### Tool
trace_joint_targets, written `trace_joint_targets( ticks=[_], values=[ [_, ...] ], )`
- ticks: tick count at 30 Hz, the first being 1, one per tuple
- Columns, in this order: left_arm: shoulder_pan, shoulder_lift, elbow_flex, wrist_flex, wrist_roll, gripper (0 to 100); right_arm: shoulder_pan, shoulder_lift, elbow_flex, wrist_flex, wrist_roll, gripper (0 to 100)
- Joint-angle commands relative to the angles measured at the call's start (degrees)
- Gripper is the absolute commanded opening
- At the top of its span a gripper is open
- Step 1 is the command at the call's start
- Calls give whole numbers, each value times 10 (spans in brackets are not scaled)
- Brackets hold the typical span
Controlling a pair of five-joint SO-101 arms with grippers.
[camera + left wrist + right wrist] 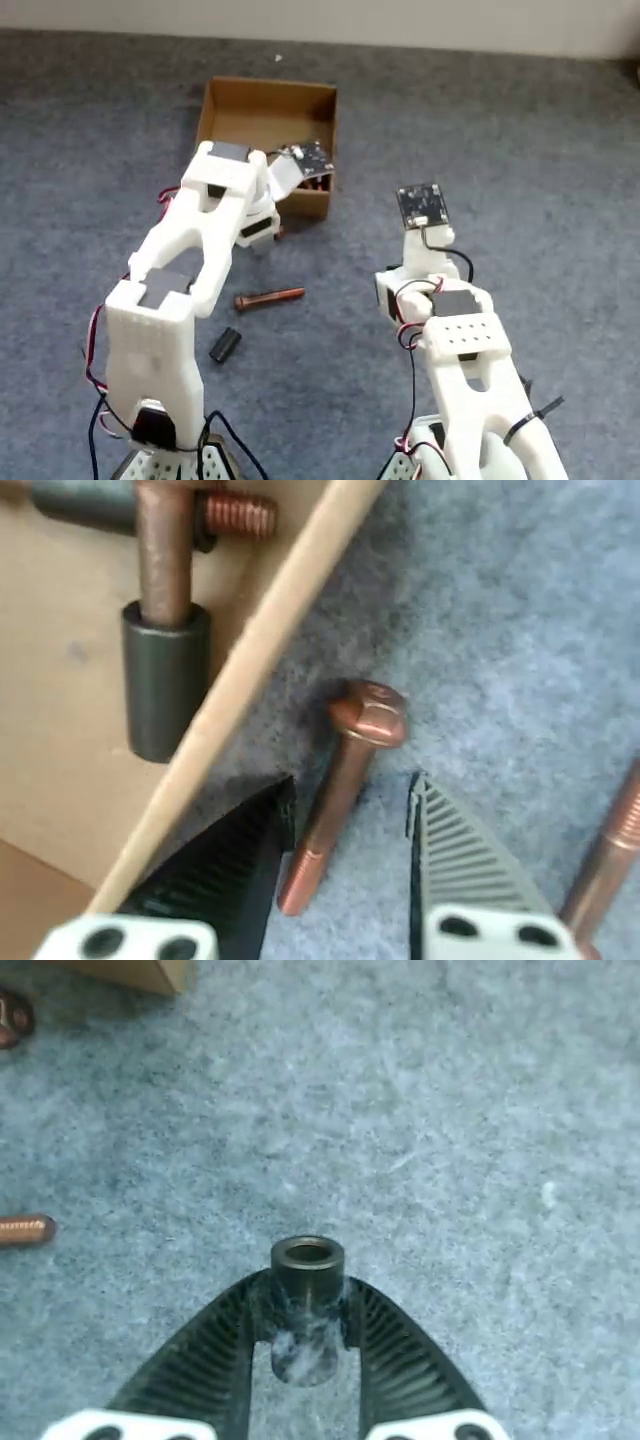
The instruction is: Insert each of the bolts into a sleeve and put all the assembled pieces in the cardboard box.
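Left gripper (350,788): jaws apart, straddling a bolt (366,714) that lies on the table (520,630) just outside the box (262,670) wall. Right gripper (307,1298): clamped on a dark sleeve (307,1258) (bore facing the wrist camera), well apart from the box. Two assembled pieces (165,660) lie crossed inside the box. A second bolt (270,297) and a loose sleeve (225,344) lie on the table beside the left arm, not touching each other.

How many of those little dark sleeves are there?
4. One sleeve is gripped in the right arm's fingers, one lies loose on the carpet, and two sit on bolts inside the cardboard box. The box may hide more.
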Motion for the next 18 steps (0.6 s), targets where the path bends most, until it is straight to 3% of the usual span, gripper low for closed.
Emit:
trace_joint_targets(
  ticks=[1,8,14,18],
  values=[
    [22,17,-36,-3,-7,191,7,-18,-3,-14,-2,5],
    [55,11,-31,2,-6,2,7,-18,15,-33,-2,5],
    [60,-35,-28,48,-2,5,7,-18,15,-33,-2,5],
    [57,-87,-28,73,59,5,7,-19,15,-33,-2,5]
  ],
)
